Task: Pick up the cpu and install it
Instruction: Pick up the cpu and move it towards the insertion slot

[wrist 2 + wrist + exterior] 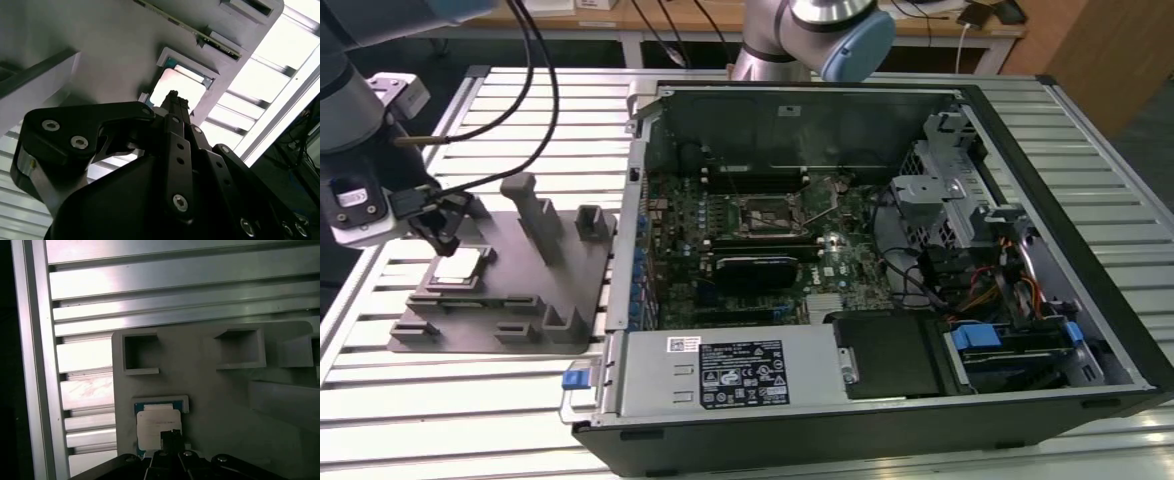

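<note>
The cpu (pixel 460 265) is a small silver square lying flat in a shallow recess of the grey holder plate (pixel 520 305), at the exterior view's left. My gripper (pixel 443 238) hangs just above it. In both wrist views the black fingers meet in one narrow tip, shut with nothing between them. That gripper tip (pixel 173 96) overlaps the edge of the bright cpu (pixel 180 85), and the first wrist view shows the same gripper tip (pixel 170 436) over the cpu (pixel 152 421). The motherboard socket (pixel 765 210) sits inside the open computer case.
Upright grey posts (pixel 531 215) stand on the holder plate close beside the gripper. The open computer case (pixel 1041 200) takes up the middle and the exterior view's right, with a labelled power supply box (pixel 720 372) at its front. A second arm's base (pixel 787 40) stands behind. Cables (pixel 520 100) hang near my arm.
</note>
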`<state>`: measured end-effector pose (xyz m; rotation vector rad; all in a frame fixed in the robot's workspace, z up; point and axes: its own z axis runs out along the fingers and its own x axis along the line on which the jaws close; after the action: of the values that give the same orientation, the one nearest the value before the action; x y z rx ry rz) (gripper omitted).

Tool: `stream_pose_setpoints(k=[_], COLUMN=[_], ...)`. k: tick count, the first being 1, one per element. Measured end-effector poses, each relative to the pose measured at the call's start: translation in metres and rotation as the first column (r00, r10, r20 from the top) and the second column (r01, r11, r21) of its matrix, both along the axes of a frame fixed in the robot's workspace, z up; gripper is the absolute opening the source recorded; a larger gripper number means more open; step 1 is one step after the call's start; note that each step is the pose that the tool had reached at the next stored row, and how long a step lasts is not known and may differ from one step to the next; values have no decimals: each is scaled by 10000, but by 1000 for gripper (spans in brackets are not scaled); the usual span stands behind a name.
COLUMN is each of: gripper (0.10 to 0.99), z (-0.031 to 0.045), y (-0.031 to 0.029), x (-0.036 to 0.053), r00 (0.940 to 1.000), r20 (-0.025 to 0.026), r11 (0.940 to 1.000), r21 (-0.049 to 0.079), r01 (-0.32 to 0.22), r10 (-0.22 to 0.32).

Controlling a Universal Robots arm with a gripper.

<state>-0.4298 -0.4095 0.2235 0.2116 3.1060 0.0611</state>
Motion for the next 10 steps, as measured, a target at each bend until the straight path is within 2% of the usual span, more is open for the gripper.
stream_pose_setpoints(k=[10], gripper=[106], z=[-150], y=[1], x=[-18], r00=[10000], r20=[-2], r11=[10000], r21=[27], r01=[0], r10=[0])
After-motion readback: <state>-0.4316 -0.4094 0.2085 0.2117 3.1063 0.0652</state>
